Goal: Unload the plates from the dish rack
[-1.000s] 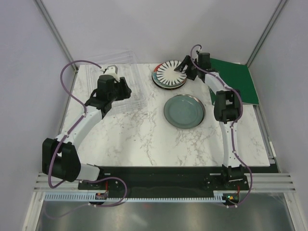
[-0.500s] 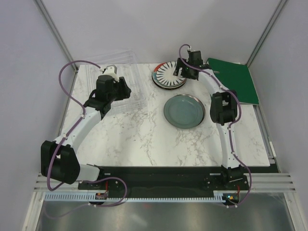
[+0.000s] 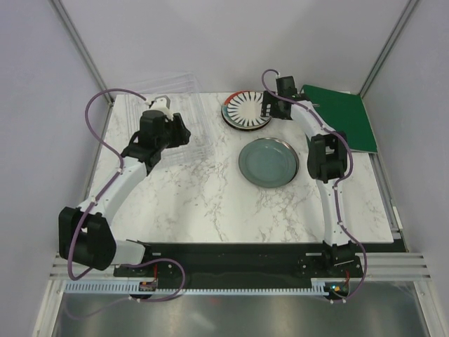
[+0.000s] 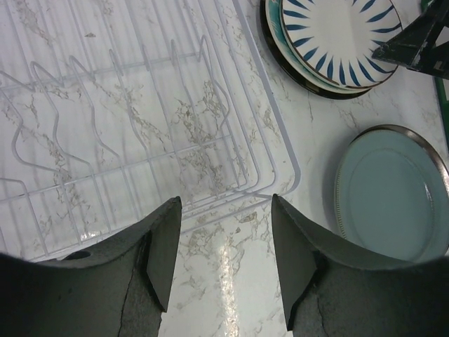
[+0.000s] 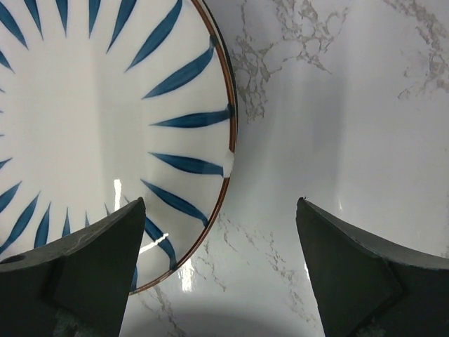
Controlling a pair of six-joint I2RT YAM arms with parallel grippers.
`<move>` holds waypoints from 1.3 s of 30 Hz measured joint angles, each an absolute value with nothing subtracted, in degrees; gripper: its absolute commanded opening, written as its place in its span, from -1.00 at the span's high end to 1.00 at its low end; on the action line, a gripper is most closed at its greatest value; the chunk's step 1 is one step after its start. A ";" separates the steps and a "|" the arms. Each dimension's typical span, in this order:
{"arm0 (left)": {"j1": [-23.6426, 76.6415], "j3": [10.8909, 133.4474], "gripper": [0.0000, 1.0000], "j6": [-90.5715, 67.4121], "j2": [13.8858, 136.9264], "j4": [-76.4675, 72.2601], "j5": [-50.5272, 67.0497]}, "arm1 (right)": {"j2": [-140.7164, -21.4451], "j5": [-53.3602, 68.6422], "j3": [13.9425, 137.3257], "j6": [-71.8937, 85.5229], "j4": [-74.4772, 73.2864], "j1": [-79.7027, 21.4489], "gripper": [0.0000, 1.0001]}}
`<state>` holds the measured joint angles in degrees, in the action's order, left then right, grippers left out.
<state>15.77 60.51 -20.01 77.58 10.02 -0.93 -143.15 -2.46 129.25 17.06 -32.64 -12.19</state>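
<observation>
A white plate with dark radial stripes (image 3: 245, 109) lies on top of a stack of plates (image 4: 337, 35) at the back of the table. A plain teal plate (image 3: 269, 162) lies flat in front of the stack. My right gripper (image 3: 271, 109) hangs open over the striped plate's (image 5: 91, 126) right edge, holding nothing; its fingers (image 5: 221, 203) straddle the rim and bare marble. The clear dish rack (image 3: 175, 119) stands at the back left, and no plate shows in the slots (image 4: 140, 105) I can see. My left gripper (image 4: 226, 200) is open over the rack's near right corner.
A green ring binder (image 3: 344, 116) lies at the back right, beside the right arm. The teal plate (image 4: 393, 193) sits right of the rack's corner. Grey walls close in the table on both sides and at the back.
The right gripper has opened wider and eased off the striped plate, which now rests flat on the stack. The left arm has barely moved.
</observation>
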 measured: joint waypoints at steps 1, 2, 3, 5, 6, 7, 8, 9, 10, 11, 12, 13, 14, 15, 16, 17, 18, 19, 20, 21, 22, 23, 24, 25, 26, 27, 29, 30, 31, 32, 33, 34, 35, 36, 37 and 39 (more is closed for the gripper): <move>15.77 60.51 -0.22 -20.01 77.34 10.24 -0.95 | -142.76 -2.46 128.70 16.86 -32.73 -12.27 -0.96; 15.77 60.51 -0.22 -20.01 77.03 10.55 -0.93 | -142.15 -2.46 128.07 16.69 -33.06 -12.43 -0.96; 15.77 60.51 -0.93 -19.99 76.58 10.79 -0.82 | -140.97 -2.48 127.02 16.47 -33.39 -12.56 -0.96; 15.77 60.51 -0.99 -19.31 75.35 11.11 -0.14 | -137.53 -2.46 124.01 16.01 -34.24 -12.93 -0.97; 15.77 60.58 -1.00 -19.20 74.52 11.49 0.30 | -134.67 -2.52 121.64 15.79 -34.52 -13.15 -0.96; 15.77 60.64 -0.99 -19.11 73.78 11.88 0.47 | -132.03 -2.70 119.77 15.62 -35.18 -13.41 -0.96; 15.77 60.88 -0.99 -19.00 72.84 12.49 0.78 | -128.27 -2.90 116.84 15.42 -35.07 -13.78 -0.96; 15.79 61.21 -1.00 -18.96 71.85 13.19 1.13 | -123.92 -3.22 113.75 15.16 -35.18 -14.22 -0.96; 15.79 61.36 -1.00 -18.94 70.74 13.61 1.65 | -119.31 -3.86 110.69 14.76 -35.40 -14.74 -0.96; 15.79 61.49 -0.99 -18.85 69.52 13.93 2.02 | -114.59 -4.80 107.81 14.41 -35.14 -15.49 -0.96; 15.81 61.56 -0.99 -18.74 68.18 14.26 2.31 | -109.69 -5.91 104.92 13.91 -34.74 -16.27 -0.96; 15.84 61.56 -0.99 -18.70 66.96 14.57 2.52 | -105.27 -7.14 102.30 13.34 -34.41 -17.06 -0.96; 15.84 61.56 -0.99 -18.55 65.32 14.90 2.57 | -100.84 -8.47 99.35 12.86 -33.58 -18.02 -0.96; 15.86 61.54 -0.99 -18.39 63.46 15.11 2.57 | -95.83 -9.78 95.96 12.29 -32.82 -19.00 -0.96; 15.86 61.52 -0.99 -18.24 61.47 15.42 2.35 | -91.09 -10.92 92.68 11.86 -32.45 -20.03 -0.96; 15.88 61.52 -0.99 -17.93 59.20 15.70 1.98 | -86.56 -11.77 89.49 11.55 -31.88 -21.02 -0.96; 15.88 61.52 -1.00 -17.63 56.69 15.88 1.72 | -82.17 -12.53 86.43 11.29 -31.33 -21.63 -0.96; 15.88 61.49 -0.99 -17.34 54.43 16.05 1.30 | -78.19 -13.21 83.50 11.18 -31.11 -21.89 -0.96; 15.88 61.49 -1.00 -16.99 51.94 16.14 0.69 | -74.54 -14.00 80.79 11.16 -30.89 -21.91 -0.96; 15.88 61.49 -0.99 -16.75 49.74 16.12 0.10 | -71.59 -14.52 78.70 11.16 -30.72 -21.87 -0.96; 15.88 61.49 -0.99 -16.53 47.92 16.12 -0.25 | -68.45 -15.20 76.01 11.16 -30.37 -21.85 -0.96; 15.88 61.49 -1.00 -16.36 46.30 16.16 -0.64 | -65.43 -15.73 73.45 11.16 -30.50 -21.74 -0.96; 15.88 61.45 -0.99 -16.16 45.06 16.10 -1.15 | -62.35 -16.34 70.87 11.14 -30.68 -21.74 -0.96; 15.88 61.39 -0.99 -16.05 44.05 16.05 -1.52 | -60.62 -16.64 69.49 11.07 -30.85 -21.76 -0.96; 15.88 61.04 -0.99 -15.86 43.16 15.81 -1.93 | -58.78 -16.88 67.88 11.00 -30.63 -21.76 -0.96; 15.88 60.47 -1.00 -15.55 42.46 15.75 -2.52 | -57.28 -17.30 66.46 10.83 -30.63 -21.76 -0.96; 15.88 59.05 -0.99 -14.92 41.85 15.79 -3.66 | -55.27 -18.44 63.83 10.50 -30.37 -21.80 -0.96; 15.88 58.19 -1.00 -14.59 41.82 15.90 -4.51 | -54.57 -19.11 62.52 10.33 -30.28 -21.80 -0.96; 15.88 57.34 -0.99 -14.26 41.82 16.12 -5.23 | -54.06 -19.73 61.10 10.17 -30.00 -21.80 -0.96; 15.88 56.21 -1.00 -13.87 41.76 16.45 -6.33 | -53.60 -20.40 59.51 10.00 -29.76 -21.80 -0.96; 15.88 55.51 -0.99 -13.63 41.67 16.78 -7.22 | -53.34 -20.82 58.43 9.85 -29.52 -21.80 -0.96; 15.88 54.78 -1.00 -13.32 41.65 17.37 -8.05 | -53.12 -21.28 57.28 9.69 -29.34 -21.80 -0.96; 15.88 54.22 -0.99 -13.13 41.69 17.72 -8.82 | -52.99 -21.61 56.53 9.58 -29.21 -21.80 -0.96; 15.88 53.54 -0.99 -12.84 41.65 18.04 -9.72 | -52.90 -22.41 55.64 9.54 -29.06 -21.80 -0.96; 15.88 53.19 -0.99 -12.67 41.52 18.24 -10.44 | -52.90 -22.59 55.53 9.52 -29.04 -21.80 -0.96; 15.88 52.93 -1.00 -12.43 41.28 18.50 -11.35 | -52.88 -23.88 55.27 9.58 -28.42 -21.80 -0.96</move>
